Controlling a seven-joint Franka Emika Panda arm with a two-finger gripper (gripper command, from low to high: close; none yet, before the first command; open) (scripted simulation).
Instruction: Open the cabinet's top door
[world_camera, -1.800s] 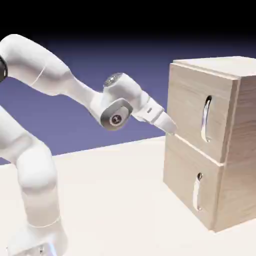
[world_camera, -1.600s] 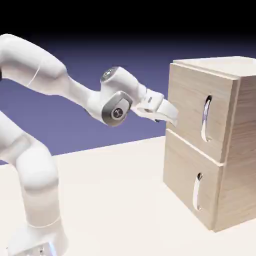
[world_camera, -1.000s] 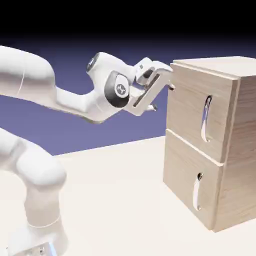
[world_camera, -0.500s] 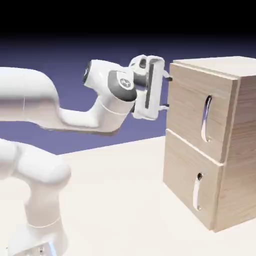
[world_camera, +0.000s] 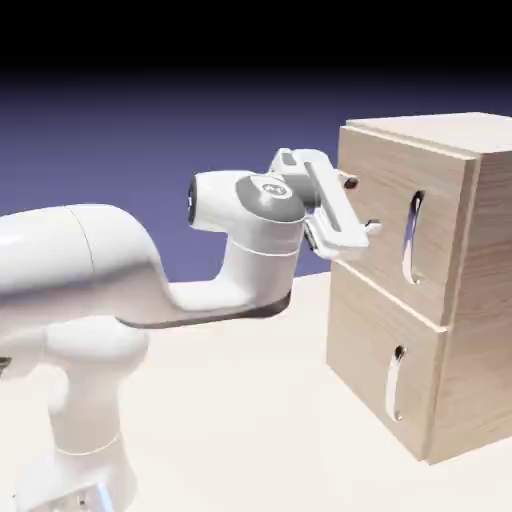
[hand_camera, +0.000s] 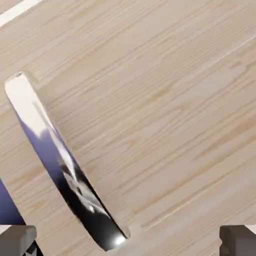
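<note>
The light-wood cabinet (world_camera: 482, 300) stands at the exterior view's right. Its top door (world_camera: 380, 205) is flush with the front, and the long chrome handle (world_camera: 411, 236) runs down its right part. My gripper (world_camera: 362, 206) is open and faces the top door from close by, just left of the handle, touching nothing. In the hand view the top door's wood (hand_camera: 165, 100) fills the frame. There the handle (hand_camera: 60, 160) slants from upper left to bottom middle, and its lower end lies between my fingertips (hand_camera: 17, 241), nearer the left one.
The lower door (world_camera: 365, 335) with its shorter chrome handle (world_camera: 394, 386) sits under the seam. My arm's elbow and forearm (world_camera: 150, 270) stretch low across the exterior view's left. The pale table (world_camera: 250, 420) spreads before the cabinet.
The hand climbed from the seam between the doors to the cabinet's top edge, turned, then dropped and pushed in toward the top door. The elbow sank lower. The door has not moved.
</note>
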